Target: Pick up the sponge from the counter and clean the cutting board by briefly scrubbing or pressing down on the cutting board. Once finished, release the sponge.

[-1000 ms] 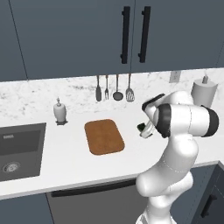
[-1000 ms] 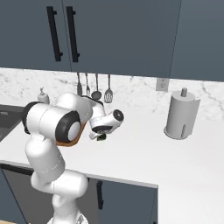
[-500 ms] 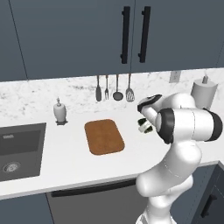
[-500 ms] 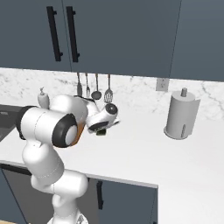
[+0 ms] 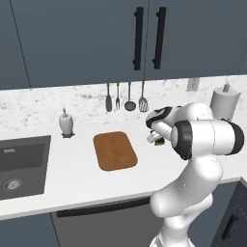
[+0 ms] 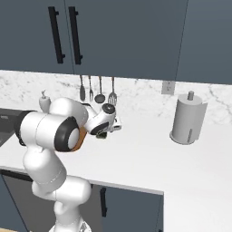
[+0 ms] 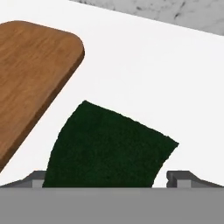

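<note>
Partly hidden sponge (image 7: pixel 109 148) (pincer-held)

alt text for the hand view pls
The sponge, dark green scrub side facing the camera, sits between the gripper fingertips above the white counter. The rounded corner of the wooden cutting board lies at left.
</note>
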